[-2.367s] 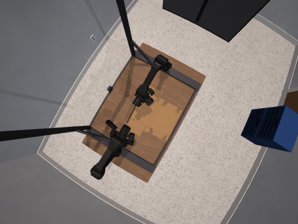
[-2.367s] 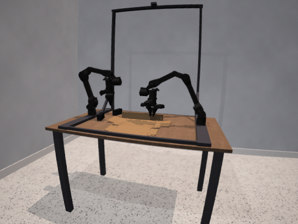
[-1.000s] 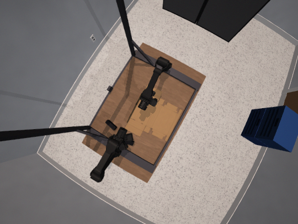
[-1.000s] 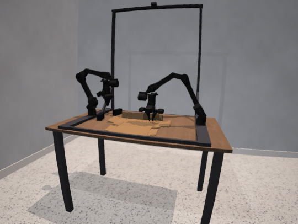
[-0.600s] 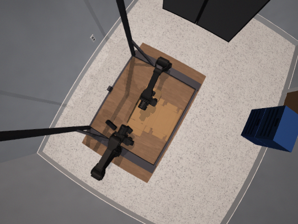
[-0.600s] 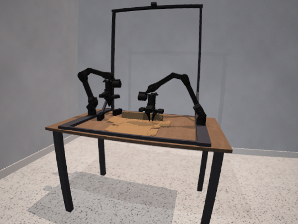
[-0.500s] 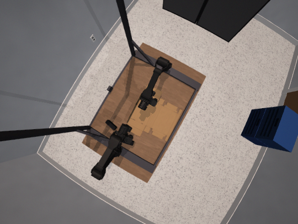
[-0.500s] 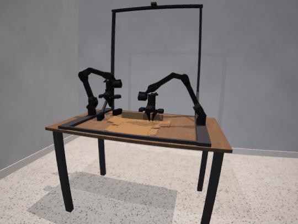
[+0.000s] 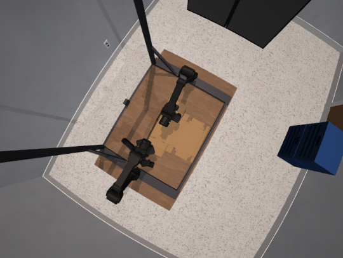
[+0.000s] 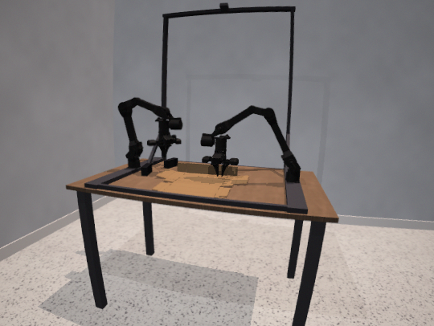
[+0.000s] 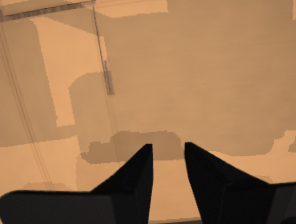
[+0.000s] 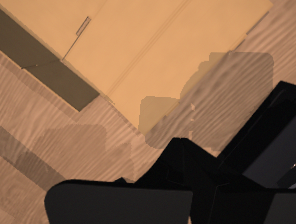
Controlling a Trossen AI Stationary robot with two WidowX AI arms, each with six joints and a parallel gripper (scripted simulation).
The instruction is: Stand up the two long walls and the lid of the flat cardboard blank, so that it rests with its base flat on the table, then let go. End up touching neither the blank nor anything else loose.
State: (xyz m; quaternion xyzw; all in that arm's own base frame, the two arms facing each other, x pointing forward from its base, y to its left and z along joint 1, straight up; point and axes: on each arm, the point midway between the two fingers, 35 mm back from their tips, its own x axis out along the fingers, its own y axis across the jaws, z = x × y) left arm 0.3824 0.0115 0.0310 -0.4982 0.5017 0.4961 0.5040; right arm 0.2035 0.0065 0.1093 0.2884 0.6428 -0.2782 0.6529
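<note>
The blank [image 9: 190,136] [image 10: 193,186] [image 11: 200,60] [image 12: 125,30] lies on the bench [image 9: 168,200] [image 10: 321,201] [image 12: 30,110], base down by the look of it. In the exterior view, one long wall [image 9: 154,129] [image 10: 193,167] [image 12: 45,67] stands along its 12 o'clock edge, so I'd count one of the three big folds as made. The panels toward 6 o'clock lie flat, which leaves, as I judge it, the second long wall and the lid to raise (the lid probably last, being hinged off a wall).

The left claw [image 9: 164,121] [image 10: 220,175] [image 11: 168,149] is over the blank, near the wall at about 1 o'clock, its tips a little apart with nothing between them. I cannot tell whether they touch the card. The right claw [image 9: 146,144] [image 10: 164,156] [image 12: 178,144] is fully closed on nothing, off the blank's 11 o'clock corner and near a black block [image 9: 127,143] [image 10: 170,162].

Once the folds are up, both claws must still back away, touching nothing loose.
</note>
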